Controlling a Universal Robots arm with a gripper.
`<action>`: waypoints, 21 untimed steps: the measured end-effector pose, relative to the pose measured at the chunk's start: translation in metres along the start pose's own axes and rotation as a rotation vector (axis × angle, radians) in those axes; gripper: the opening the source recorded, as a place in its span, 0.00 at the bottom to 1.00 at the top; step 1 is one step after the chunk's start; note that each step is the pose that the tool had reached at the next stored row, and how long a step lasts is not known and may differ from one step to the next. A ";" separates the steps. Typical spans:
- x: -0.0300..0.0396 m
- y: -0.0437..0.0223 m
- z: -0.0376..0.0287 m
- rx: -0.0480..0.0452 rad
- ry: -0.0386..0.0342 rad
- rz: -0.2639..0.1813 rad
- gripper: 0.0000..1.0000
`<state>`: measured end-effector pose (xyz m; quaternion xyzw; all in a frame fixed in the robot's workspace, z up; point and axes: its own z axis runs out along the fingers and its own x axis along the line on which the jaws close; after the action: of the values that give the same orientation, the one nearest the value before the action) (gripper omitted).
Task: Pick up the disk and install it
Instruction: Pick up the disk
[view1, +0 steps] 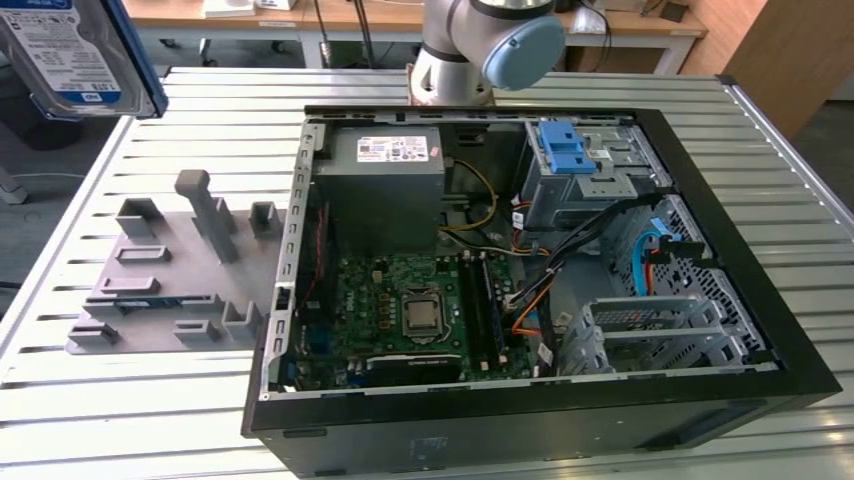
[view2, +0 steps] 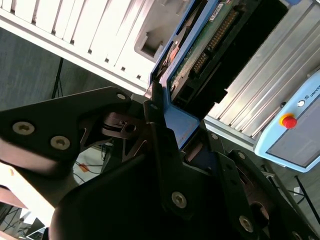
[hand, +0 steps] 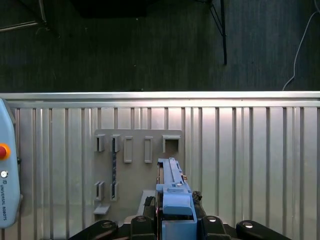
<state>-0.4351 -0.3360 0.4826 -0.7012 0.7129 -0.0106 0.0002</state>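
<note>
clamping one disk (view1: 70, 60), one part-open pincer (view2: 169, 119); one computer case (view1: 534, 435); one grey rack (view1: 160, 315)

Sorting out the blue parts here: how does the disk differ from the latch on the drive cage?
The disk is held aloft in the gripper, outside the case; the latch sits on the drive cage inside it. The disk is mostly silver and white, blue only at its edge; the latch is all blue. The disk is tilted; the latch lies flat. Both have blue plastic.
</note>
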 end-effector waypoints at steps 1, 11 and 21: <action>0.0002 -0.0013 0.0000 0.0000 0.0000 0.000 0.37; 0.0042 -0.0095 0.0002 0.0000 0.0000 0.000 0.37; 0.0073 -0.0171 0.0004 -0.0001 0.0000 0.000 0.37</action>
<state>-0.4181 -0.3436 0.4826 -0.7012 0.7129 -0.0106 0.0002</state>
